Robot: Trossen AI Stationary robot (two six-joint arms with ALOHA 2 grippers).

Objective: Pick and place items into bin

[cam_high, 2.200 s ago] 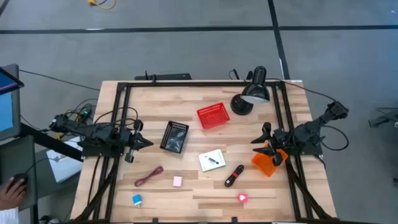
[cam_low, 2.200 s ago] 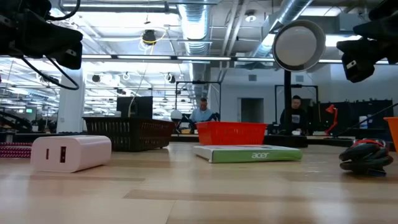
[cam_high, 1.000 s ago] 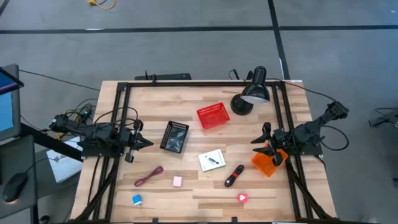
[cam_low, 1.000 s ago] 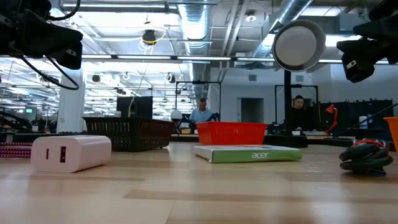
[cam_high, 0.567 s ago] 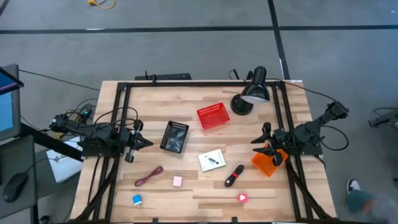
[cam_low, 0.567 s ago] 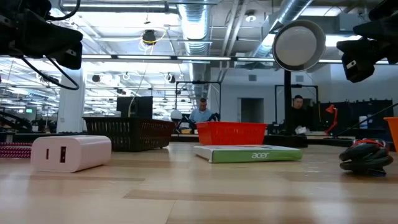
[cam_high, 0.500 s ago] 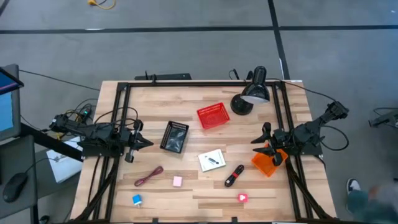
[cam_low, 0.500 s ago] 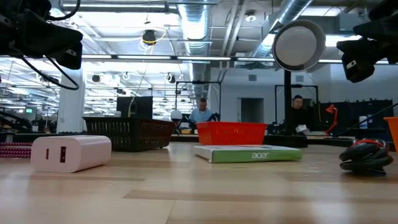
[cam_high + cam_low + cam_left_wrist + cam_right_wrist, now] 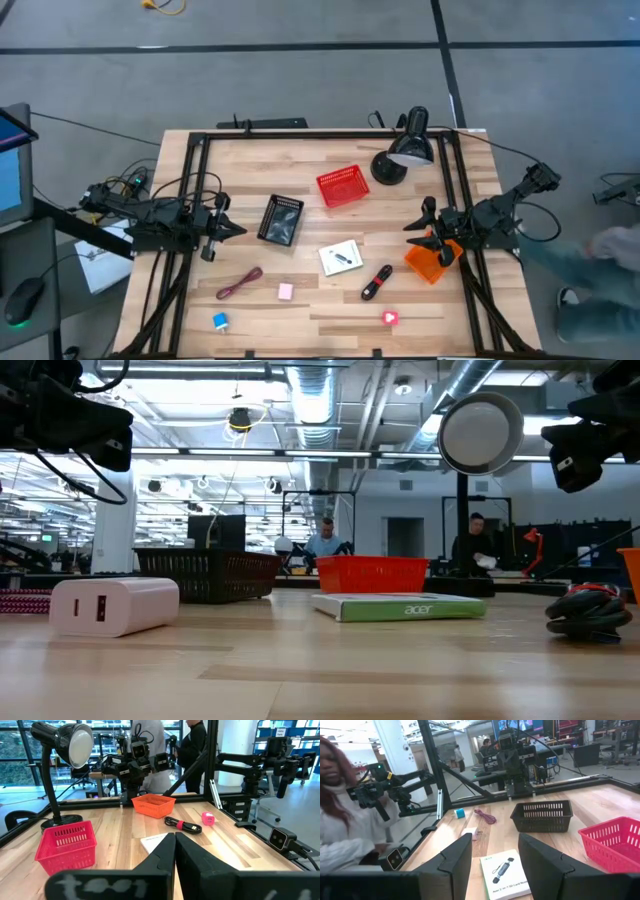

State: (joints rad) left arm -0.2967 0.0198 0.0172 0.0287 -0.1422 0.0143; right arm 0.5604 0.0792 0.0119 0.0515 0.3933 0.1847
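Note:
The items lie loose on the wooden table in the high view: white card with black piece (image 9: 340,257), black-and-red cable (image 9: 376,283), maroon cord (image 9: 239,283), pink block (image 9: 286,291), blue cube (image 9: 220,321), red-pink piece (image 9: 390,318). My left gripper (image 9: 228,229) hovers near the left edge, beside a black basket (image 9: 281,219); its wrist view shows it shut (image 9: 175,837) on nothing. My right gripper (image 9: 415,224) hovers near the right edge above an orange bin (image 9: 432,260); it is open (image 9: 495,840), with the card (image 9: 502,872) ahead of it.
A red basket (image 9: 341,186) and a black desk lamp (image 9: 405,150) stand toward the far side. A black frame (image 9: 300,135) borders the table. A person (image 9: 600,265) moves on the floor past the right edge, and shows behind the right arm in the left wrist view.
Both arms and all items have kept still. A person has come into the high view on the floor beyond the table's right edge.

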